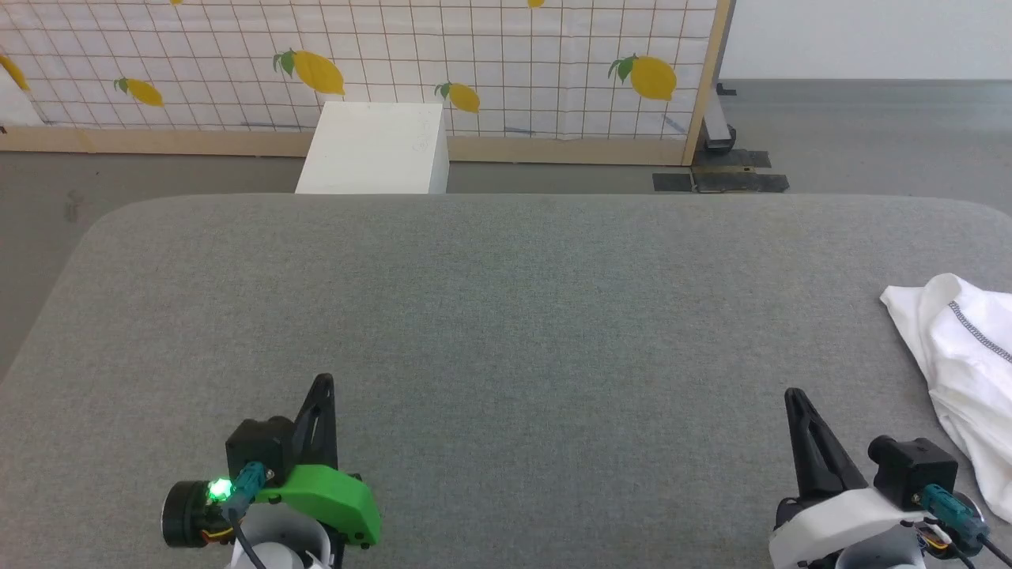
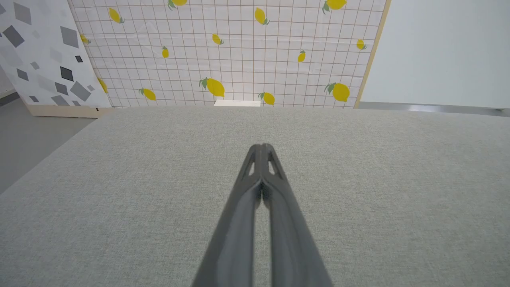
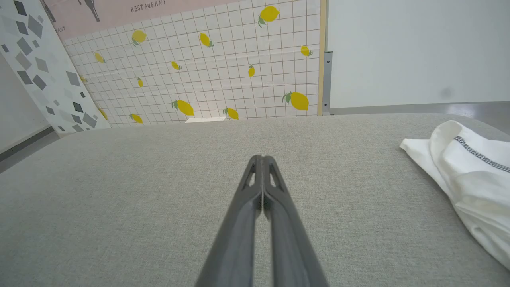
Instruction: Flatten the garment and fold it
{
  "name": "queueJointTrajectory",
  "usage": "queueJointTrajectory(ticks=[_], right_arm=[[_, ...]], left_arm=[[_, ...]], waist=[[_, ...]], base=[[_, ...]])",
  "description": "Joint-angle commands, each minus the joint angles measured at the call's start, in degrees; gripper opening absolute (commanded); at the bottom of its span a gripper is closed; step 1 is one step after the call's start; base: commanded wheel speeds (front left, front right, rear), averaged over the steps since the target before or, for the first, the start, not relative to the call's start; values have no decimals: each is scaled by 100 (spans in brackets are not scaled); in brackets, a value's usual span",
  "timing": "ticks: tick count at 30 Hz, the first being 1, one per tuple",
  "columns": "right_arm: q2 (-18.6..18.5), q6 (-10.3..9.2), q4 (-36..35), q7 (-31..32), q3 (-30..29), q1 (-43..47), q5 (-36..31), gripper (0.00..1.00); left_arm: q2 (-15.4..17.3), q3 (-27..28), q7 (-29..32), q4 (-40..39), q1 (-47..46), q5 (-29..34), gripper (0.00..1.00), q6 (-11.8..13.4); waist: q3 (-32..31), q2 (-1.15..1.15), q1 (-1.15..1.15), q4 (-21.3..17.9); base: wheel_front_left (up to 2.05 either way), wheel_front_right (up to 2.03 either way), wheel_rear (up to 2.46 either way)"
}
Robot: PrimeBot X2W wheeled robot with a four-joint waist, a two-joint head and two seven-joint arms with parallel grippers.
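White garment [image 1: 968, 371] bunched well right of right gripper [image 1: 791, 393], its jaws together, left gripper [image 1: 324, 381] likewise: should part right jaws, reach right, pinch a loose edge.

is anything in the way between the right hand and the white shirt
Nothing visible. Only bare grey table lies between the shut right hand and the garment, which lies bunched up off to that hand's right.

We see the garment [image 1: 971, 379] cut off by the right edge of the head view. We cannot make out its sleeves or neckline.
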Motion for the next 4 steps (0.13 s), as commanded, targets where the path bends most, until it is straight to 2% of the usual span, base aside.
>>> queueJointTrajectory(ticks=[1, 4], right_arm=[[0, -3, -66, 37, 13, -44, -74, 0], [0, -3, -101, 71, 17, -48, -103, 0]], left_arm=[[-18, 23, 39, -67, 63, 91, 0, -14], [-21, 37, 72, -111, 75, 111, 0, -16]], waist=[[1, 0, 0, -1], [4, 0, 0, -4]], base=[[0, 0, 0], [0, 0, 0]])
